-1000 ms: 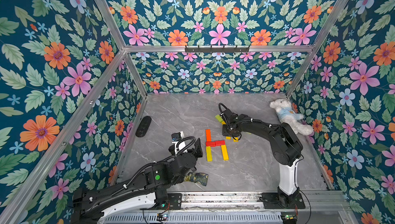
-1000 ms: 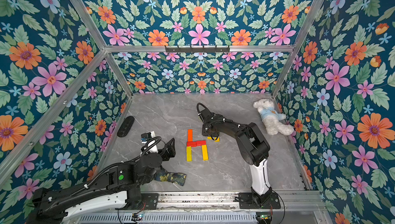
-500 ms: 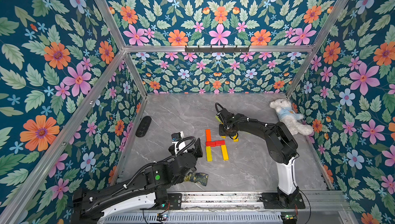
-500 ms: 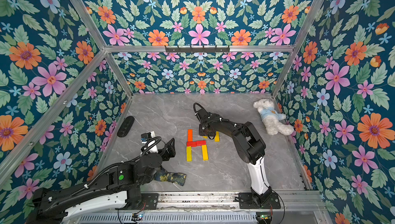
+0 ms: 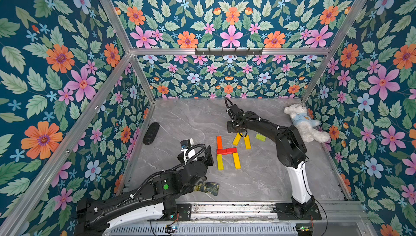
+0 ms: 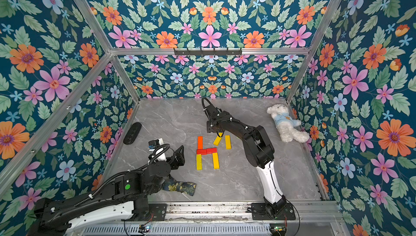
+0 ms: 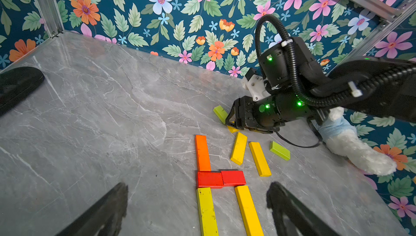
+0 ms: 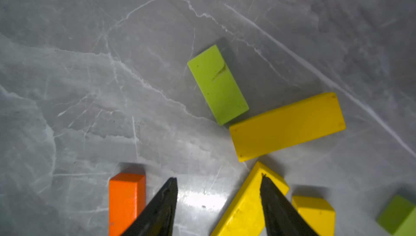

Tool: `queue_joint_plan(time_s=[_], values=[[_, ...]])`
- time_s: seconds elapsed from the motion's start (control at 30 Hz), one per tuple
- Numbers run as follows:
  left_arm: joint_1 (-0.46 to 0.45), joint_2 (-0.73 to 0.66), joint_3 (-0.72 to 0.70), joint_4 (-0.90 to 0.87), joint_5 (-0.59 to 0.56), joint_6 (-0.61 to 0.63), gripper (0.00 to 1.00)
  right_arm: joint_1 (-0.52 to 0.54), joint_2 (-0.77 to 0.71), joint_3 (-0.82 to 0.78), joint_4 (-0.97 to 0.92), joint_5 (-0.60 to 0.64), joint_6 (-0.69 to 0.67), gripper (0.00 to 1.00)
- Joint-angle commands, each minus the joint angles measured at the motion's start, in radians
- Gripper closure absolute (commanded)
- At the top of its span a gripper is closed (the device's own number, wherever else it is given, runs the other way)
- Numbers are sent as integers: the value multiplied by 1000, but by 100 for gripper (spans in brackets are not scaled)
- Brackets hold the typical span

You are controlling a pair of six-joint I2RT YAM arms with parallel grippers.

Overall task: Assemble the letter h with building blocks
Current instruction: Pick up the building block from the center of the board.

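Observation:
The building blocks on the grey table form part of a letter: an orange bar (image 5: 219, 142), two red blocks (image 5: 226, 151) across, a yellow bar (image 5: 220, 161) and an amber bar (image 5: 236, 160) below them. Loose ones lie behind: a tilted yellow bar (image 8: 245, 205), an amber bar (image 5: 247, 142), a yellow bar (image 8: 287, 125) and lime green blocks (image 8: 218, 84) (image 5: 260, 137). My right gripper (image 8: 218, 177) is open low over the table; one finger overlaps the tilted yellow bar's end. My left gripper (image 7: 198, 185) stands wide open and empty near the two lower bars.
A white plush bear (image 5: 304, 122) lies at the back right by the wall. A black oval object (image 5: 150, 133) rests at the left wall. A folded floral cloth (image 5: 207, 188) lies near the front under the left arm. Floral walls close in three sides.
My right gripper has opened and shifted slightly left and back; the tilted yellow bar now lies free beside the orange bar. The left arm has not moved.

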Motion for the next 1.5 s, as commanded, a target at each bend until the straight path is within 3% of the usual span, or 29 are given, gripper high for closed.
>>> queue_joint_plan(time_s=[0.0, 0.27, 0.63, 1.0, 1.23, 1.47], values=[[0, 5, 15, -6, -22, 6, 1, -15, 44, 57, -2, 23, -81, 37], [0, 25, 31, -26, -39, 6, 1, -27, 173, 235, -69, -2, -144, 38], [0, 39, 37, -23, -44, 8, 1, -30, 241, 282, -72, 12, -195, 46], [0, 42, 39, -29, -45, 3, 1, -29, 276, 346, -81, 28, -247, 73], [0, 48, 43, -29, -42, 1, 1, -29, 184, 366, -59, 32, -235, 79], [0, 47, 43, -15, -31, 12, 1, -6, -123, 87, -3, 6, -191, 79]])
